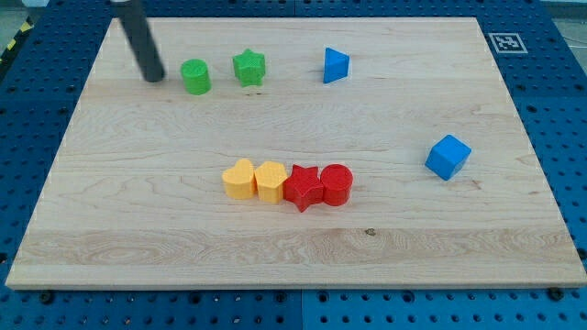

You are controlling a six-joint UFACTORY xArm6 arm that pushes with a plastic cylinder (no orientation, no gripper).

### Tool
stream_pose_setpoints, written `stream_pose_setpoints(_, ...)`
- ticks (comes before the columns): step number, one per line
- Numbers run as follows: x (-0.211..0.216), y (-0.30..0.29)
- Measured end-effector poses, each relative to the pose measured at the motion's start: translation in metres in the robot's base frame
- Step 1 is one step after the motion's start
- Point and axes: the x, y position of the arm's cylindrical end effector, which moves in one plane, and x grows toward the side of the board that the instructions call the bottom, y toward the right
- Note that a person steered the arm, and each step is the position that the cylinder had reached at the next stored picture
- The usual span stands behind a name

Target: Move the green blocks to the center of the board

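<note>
Wooden board (110,229): my tip (154,77) (no gripper) just left of green cylinder (195,77)

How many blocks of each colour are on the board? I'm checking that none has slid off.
Green: 2, the green cylinder and the green star
Blue: 2, the blue triangular block and the blue cube
Yellow: 2, the left yellow block and the right yellow block
Red: 2, the red star and the red cylinder
Total: 8
</note>
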Motion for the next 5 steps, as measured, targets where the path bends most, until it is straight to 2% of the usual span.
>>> stream_pose_setpoints(1, 0.004, 0.064)
stream_pose_setpoints(2, 0.031, 0.126)
stream_pose_setpoints(3, 0.041, 0.144)
stream_pose_setpoints(4, 0.041, 0.108)
stream_pose_setpoints(5, 0.024, 0.069)
